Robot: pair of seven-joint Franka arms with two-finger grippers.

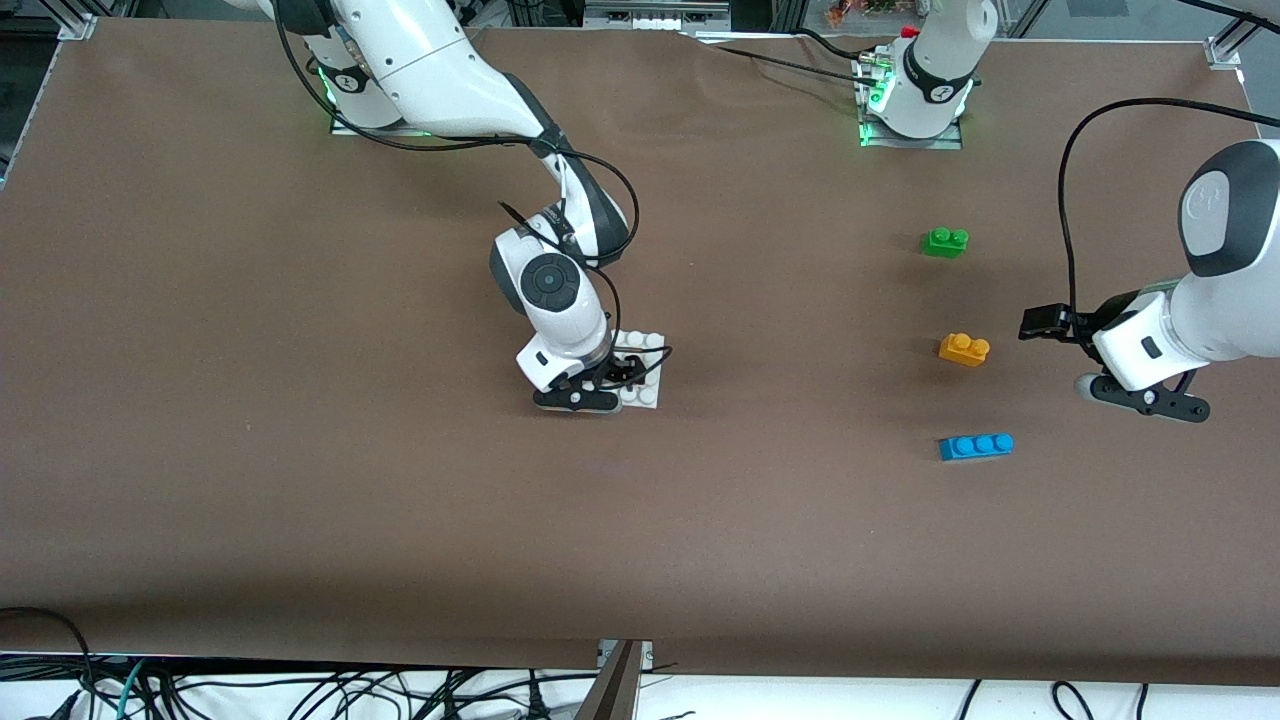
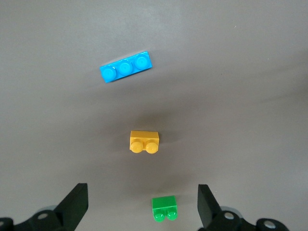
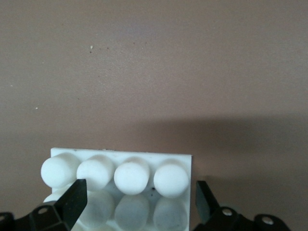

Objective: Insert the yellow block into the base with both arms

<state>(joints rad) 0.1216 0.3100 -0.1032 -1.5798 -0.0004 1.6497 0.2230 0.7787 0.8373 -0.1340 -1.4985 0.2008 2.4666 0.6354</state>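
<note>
The yellow block (image 1: pixel 964 349) lies on the table toward the left arm's end, between a green brick (image 1: pixel 944 242) and a blue brick (image 1: pixel 975 446). It also shows in the left wrist view (image 2: pixel 144 141), out ahead of the fingers. My left gripper (image 1: pixel 1148 398) (image 2: pixel 142 207) is open and empty, in the air beside the bricks at the left arm's end. The white base (image 1: pixel 648 385) (image 3: pixel 120 175) lies mid-table. My right gripper (image 1: pixel 585 397) (image 3: pixel 139 204) is open low over the base, with one finger (image 3: pixel 72 202) over its studs and the other beside its edge.
The green brick (image 2: pixel 164 208) shows between the left fingers in the left wrist view, well below them. The blue three-stud brick (image 2: pixel 126 68) lies nearest the front camera of the three. Brown table surface lies between the base and the bricks.
</note>
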